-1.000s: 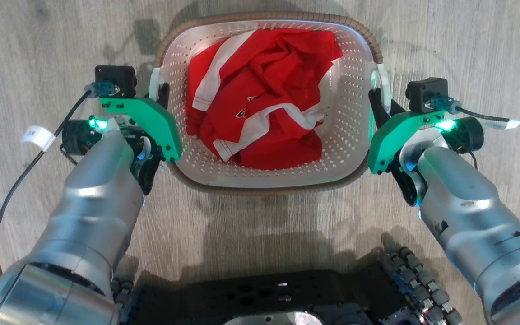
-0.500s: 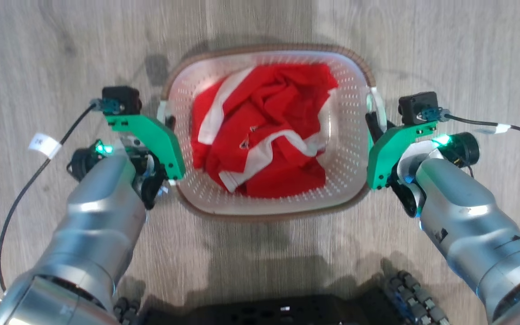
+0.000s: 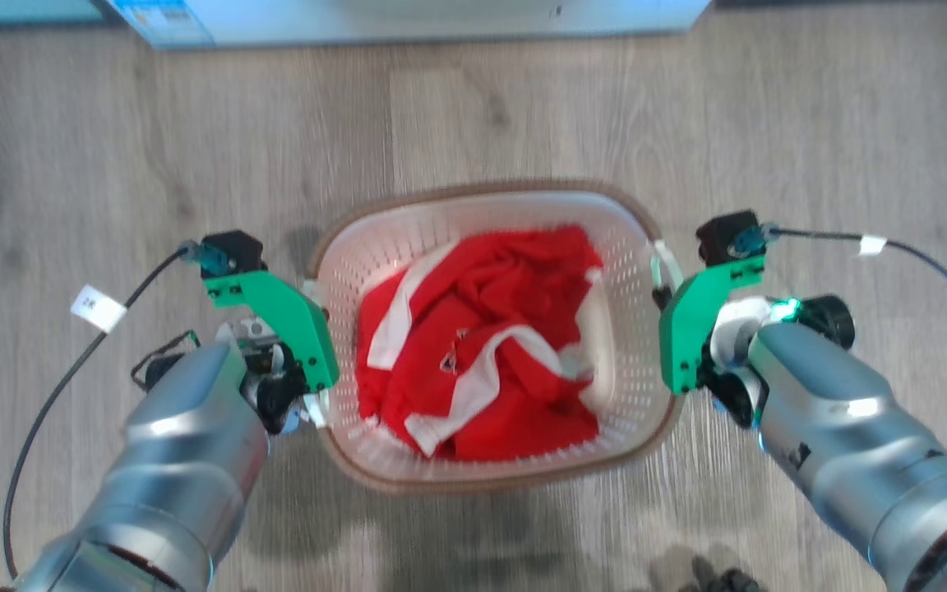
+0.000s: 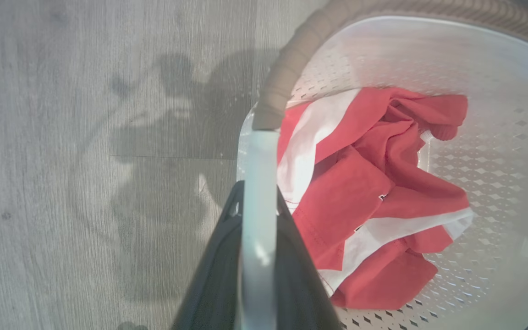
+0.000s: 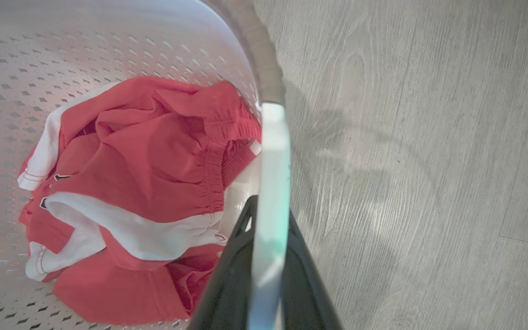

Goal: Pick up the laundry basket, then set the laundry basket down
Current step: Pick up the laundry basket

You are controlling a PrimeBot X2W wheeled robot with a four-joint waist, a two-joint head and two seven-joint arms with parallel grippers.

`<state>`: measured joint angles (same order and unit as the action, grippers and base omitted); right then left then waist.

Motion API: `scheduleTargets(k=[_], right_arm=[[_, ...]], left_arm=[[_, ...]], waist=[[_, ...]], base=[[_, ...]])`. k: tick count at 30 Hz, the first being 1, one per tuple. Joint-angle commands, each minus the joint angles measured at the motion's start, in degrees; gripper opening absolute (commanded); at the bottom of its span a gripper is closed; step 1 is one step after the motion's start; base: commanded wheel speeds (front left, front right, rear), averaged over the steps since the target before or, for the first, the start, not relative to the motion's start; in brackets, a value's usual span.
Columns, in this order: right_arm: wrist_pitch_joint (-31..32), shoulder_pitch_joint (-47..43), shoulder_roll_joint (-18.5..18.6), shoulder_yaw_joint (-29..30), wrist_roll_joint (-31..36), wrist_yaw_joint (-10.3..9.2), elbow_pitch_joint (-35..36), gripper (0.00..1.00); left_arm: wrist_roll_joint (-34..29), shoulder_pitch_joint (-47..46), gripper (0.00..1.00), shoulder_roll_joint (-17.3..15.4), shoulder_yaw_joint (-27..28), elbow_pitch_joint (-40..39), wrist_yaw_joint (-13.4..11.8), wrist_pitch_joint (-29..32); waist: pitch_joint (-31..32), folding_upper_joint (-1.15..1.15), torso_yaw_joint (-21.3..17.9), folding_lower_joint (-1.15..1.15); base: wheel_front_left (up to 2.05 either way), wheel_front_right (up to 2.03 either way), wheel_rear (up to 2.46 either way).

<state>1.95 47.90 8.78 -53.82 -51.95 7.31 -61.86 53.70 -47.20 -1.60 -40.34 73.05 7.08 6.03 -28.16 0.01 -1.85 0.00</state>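
Claws hold the laundry basket (image 3: 639, 353) by its two white handles. The left claw (image 4: 255, 201) is clenched on one handle (image 4: 259, 169), and the right claw (image 5: 267, 208) on the other handle (image 5: 274, 151). The basket hangs between them over the wood floor (image 3: 112, 148). Red and white clothes (image 3: 482, 362) lie inside. Farther off is a pale box (image 3: 408, 18).

This looks like a room in a home, or one fitted out like a home; which of the two cannot be told. The floor (image 3: 473, 107) is grey wood-look planking, spreading out on either side of the left hand (image 4: 258, 197) and the right hand (image 5: 268, 206). Between the hands is a laundry basket (image 3: 630, 370) with a crumpled red and white garment (image 3: 482, 370) inside. Beyond the hands runs the edge of a pale box-like thing (image 3: 408, 20) with a printed label (image 3: 165, 12).
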Motion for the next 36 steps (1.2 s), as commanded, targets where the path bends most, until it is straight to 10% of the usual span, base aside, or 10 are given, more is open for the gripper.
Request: scheduleTargets(k=[1, 36], right_arm=[[0.9, -3.0, 0.2, -1.5, -0.6, 0.18, 0.8, 0.00], [15.4, -8.1, -2.1, -9.0, -13.7, 0.18, -3.9, 0.00]], left_arm=[[0.8, -0.4, 0.00, -1.3, 0.8, -1.0, 0.4, 0.4], [7.7, 7.2, 0.00, -3.9, -0.2, 0.1, 0.4, 14.6]], waist=[[3.6, -0.01, -0.1, 0.00], [29.2, -0.01, -0.6, 0.00]], base=[[0.00, 0.00, 0.00], [0.00, 0.00, 0.00]])
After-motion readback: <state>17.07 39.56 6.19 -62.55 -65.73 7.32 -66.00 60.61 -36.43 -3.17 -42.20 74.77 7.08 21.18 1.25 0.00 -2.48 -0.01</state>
